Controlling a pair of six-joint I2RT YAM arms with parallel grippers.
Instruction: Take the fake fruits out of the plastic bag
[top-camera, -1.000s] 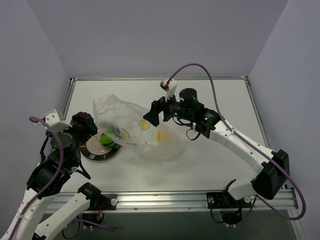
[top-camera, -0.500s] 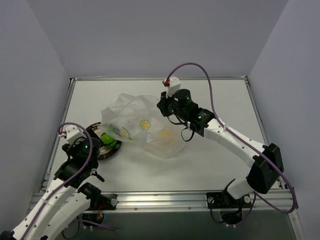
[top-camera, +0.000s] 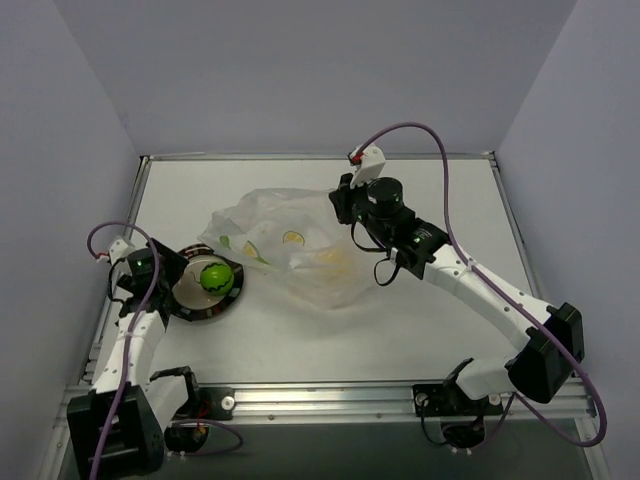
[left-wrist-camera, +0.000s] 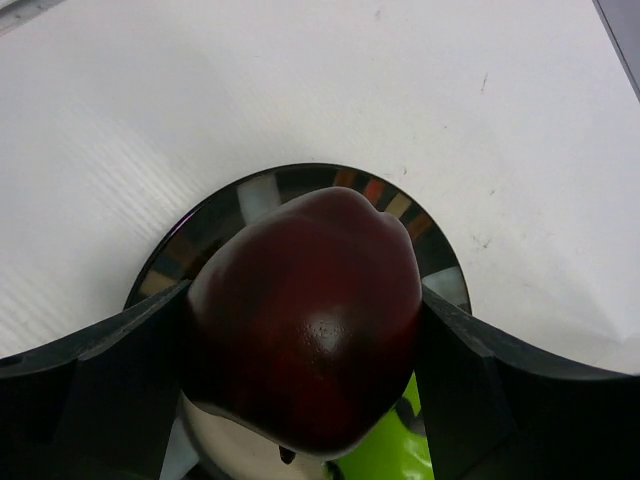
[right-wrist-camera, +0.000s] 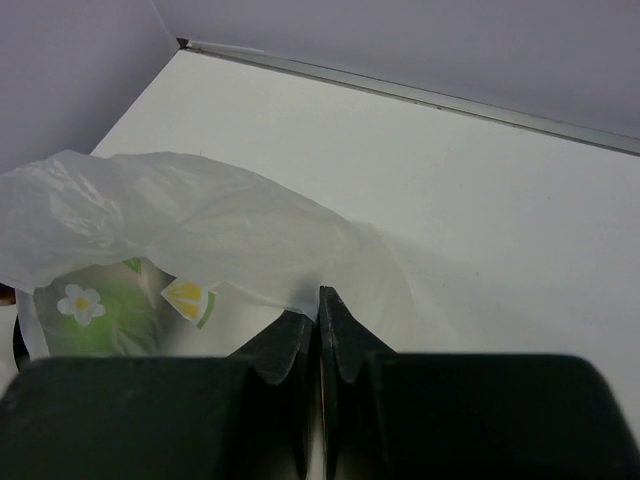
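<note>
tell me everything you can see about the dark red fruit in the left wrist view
The dark red glossy plastic fruit is apple-shaped and smooth, with a faint highlight and a shallow dip on top. The left gripper clamps it, a black finger pressed on each side. It is held over the round dark-rimmed plate, the bright green ball showing past its lower edge.

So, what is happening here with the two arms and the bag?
The left gripper holds the dark red fruit between its fingers, over the plate, where the green ball already lies. The right gripper is shut on a fold at the far edge of the plastic bag. A yellow fruit shows through the film, so it is not out yet.
</note>
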